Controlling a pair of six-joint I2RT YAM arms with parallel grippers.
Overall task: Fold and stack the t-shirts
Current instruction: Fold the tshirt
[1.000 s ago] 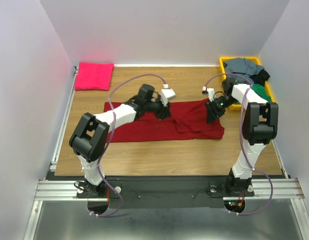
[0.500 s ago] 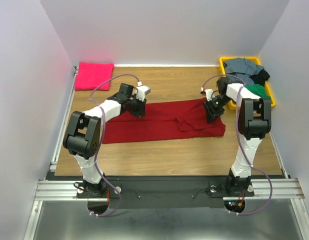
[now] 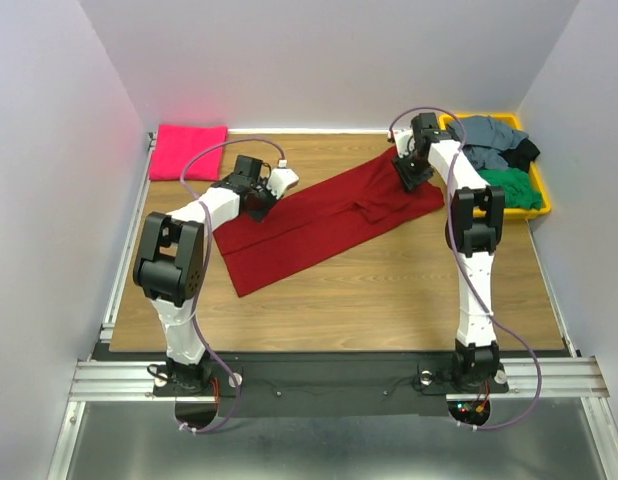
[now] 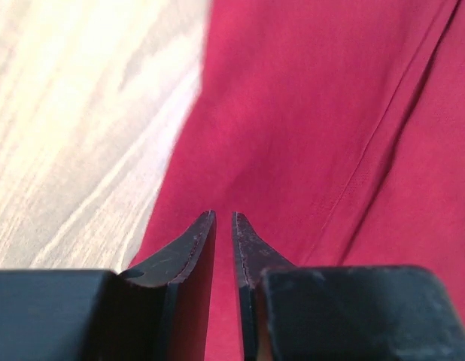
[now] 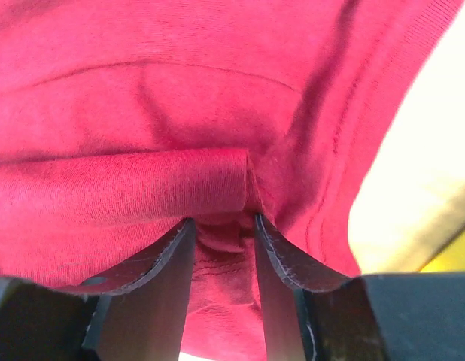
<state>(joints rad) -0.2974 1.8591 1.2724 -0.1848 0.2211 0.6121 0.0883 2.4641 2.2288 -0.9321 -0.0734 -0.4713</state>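
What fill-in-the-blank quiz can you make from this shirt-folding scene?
The right hand pinches the red shirt between its two ___.
The folded pink shirt lies in the table's far ___ corner.
The bin holding spare clothes is coloured ___.
Missing: fingers; left; yellow.

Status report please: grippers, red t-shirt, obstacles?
Both part open at crimson t-shirt: left gripper at edge, right gripper on bunched end. Shirt lies diagonally, unstacked. Close by right gripper: yellow bin.
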